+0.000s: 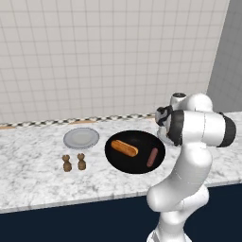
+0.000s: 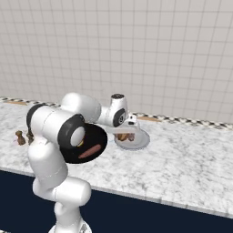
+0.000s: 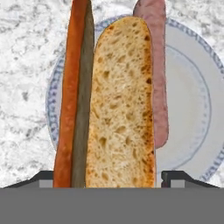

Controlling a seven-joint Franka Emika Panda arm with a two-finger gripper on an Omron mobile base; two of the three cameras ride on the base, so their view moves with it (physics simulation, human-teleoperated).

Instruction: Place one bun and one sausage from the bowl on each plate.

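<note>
Pincer tips apart, flanking bun above plate; sausage alongside.

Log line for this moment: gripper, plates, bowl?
gripper: over right plate, straddling bun | sausage on plate | bowl: bun, sausage | left plate: bare

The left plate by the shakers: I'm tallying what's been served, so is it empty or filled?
Empty. The left plate shows a bare grey face; one bun and one sausage lie in the bowl.

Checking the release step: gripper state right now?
Gripper: open, jaws wide either side of the bun over the plate; whether they touch it cannot be told.
</note>
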